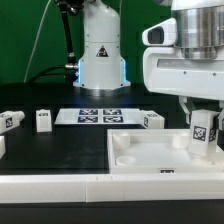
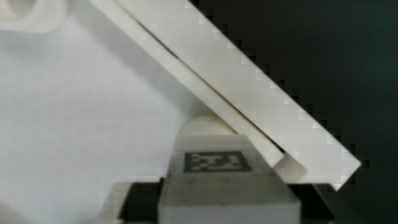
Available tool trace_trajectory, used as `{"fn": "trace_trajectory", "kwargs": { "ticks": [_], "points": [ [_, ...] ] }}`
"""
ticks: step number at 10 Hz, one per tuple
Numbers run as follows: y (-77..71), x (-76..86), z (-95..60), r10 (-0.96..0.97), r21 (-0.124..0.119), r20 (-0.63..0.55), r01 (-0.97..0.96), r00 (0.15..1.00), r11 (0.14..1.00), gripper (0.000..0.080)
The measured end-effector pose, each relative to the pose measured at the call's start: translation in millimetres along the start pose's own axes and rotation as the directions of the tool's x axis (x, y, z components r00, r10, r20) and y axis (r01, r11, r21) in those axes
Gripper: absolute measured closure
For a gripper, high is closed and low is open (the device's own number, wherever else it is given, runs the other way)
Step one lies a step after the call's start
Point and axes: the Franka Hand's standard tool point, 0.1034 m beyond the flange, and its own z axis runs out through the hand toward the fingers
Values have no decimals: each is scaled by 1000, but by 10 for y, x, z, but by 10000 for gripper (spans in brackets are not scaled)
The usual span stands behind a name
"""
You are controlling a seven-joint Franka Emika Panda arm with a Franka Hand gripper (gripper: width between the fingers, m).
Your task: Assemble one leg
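The robot's pincer point(image 1: 202, 122) is clamped on one small white plastic rectangular leg point(image 1: 204, 140) with a black-and-white tag. It holds the leg upright at the exterior view's right corner of a large flat white square panel point(image 1: 140, 152) with round sockets. This looks like the insertion step; the leg is in its socket; next, the pincer needs to let go and re-grip it to screw it in. Four legs in all: one held, three loose point(image 1: 10, 120) point(image 1: 43, 121) point(image 1: 152, 119) on the black desk point(image 1: 60, 145). One panel.

We are looking at a robotics lab: a white robot arm point(image 1: 100, 50) standing on a black worktop point(image 1: 60, 145), a marker board point(image 1: 100, 116) of printed tags lying flat, a green backdrop point(image 1: 22, 30) behind.
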Motion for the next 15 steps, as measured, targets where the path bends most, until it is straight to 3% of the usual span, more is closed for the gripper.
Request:
{"fn": "trace_trajectory", "kwargs": {
  "ticks": [1, 2, 4, 7, 11, 13, 15],
  "points": [
    [-3, -8, 2, -19, 0, 0, 19, 1000, 1000, 433],
    [-1, -8, 3, -73, -2, 2, 73, 997, 997, 433],
    [-19, -8, -16, -194, -10, 13, 194, 981, 981, 181],
    [-16, 26, 16, -584, -15, 29, 584, 811, 811, 151],
    [-35, 4, 25, -883, -77, 39, 883, 467, 463, 151],
    [-24, 36, 23, -963, -73, 50, 963, 264, 260, 151],
    [-24, 44, 31, -982, -72, 47, 981, 183, 179, 151]
  ]
}}
